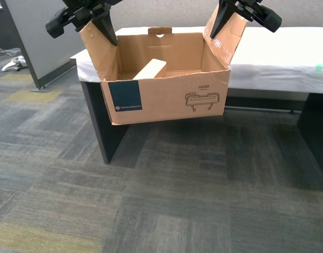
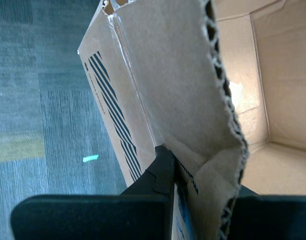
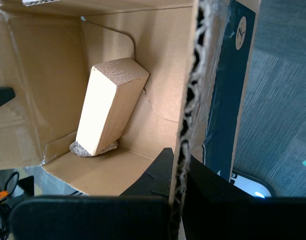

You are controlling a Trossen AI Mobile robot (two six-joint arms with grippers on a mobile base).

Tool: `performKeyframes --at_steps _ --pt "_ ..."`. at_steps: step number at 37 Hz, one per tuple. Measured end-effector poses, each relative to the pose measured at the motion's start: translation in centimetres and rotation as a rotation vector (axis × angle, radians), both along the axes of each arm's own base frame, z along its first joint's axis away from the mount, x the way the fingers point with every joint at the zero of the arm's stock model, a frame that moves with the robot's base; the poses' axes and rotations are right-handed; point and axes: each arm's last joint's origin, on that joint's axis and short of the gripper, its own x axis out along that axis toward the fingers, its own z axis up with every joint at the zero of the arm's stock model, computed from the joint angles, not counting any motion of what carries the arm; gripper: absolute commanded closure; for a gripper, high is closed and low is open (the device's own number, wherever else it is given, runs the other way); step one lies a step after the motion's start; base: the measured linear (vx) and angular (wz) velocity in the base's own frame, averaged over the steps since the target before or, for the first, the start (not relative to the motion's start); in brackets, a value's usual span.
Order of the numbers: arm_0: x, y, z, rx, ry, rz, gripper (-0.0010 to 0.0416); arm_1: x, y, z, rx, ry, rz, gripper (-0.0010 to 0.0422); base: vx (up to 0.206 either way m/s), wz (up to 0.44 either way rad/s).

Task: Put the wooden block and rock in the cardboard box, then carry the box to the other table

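Observation:
The cardboard box (image 1: pixel 167 97) hangs in the air above the carpet, in front of the end of the other table (image 1: pixel 277 52) with its white cover. My first gripper (image 1: pixel 101 26) (image 3: pixel 178 165) is shut on the side flap at the exterior view's left. My second gripper (image 1: pixel 219 21) (image 2: pixel 193 170) is shut on the flap at the exterior view's right. Inside the box the wooden block (image 1: pixel 149 68) (image 3: pixel 110 105) leans tilted against a wall. Its low end rests on the rock (image 3: pixel 78 148), which is mostly hidden under it.
A small green tape mark (image 1: pixel 319 67) sits on the table cover. Dark table legs (image 1: pixel 98 126) stand just behind the box. A grey partition (image 1: pixel 40 42) and some items on the floor (image 1: pixel 13 63) are at the exterior view's left. Patterned carpet (image 1: pixel 167 200) lies below.

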Motion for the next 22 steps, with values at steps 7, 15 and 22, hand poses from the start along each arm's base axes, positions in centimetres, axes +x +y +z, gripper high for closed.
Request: performKeyframes --at_steps 7,15,22 --pt "0.04 0.00 0.00 -0.008 -0.005 -0.007 0.0406 0.07 -0.04 0.04 0.000 -0.016 -0.014 0.0413 0.156 -0.007" --pt "0.04 0.01 0.00 -0.008 -0.005 -0.008 0.0406 0.12 -0.06 0.07 -0.002 -0.022 -0.014 0.0413 0.152 -0.035" --pt "0.02 0.01 -0.01 -0.009 -0.002 -0.009 0.0406 0.08 -0.04 0.05 0.000 -0.018 -0.015 0.0413 0.169 -0.048"
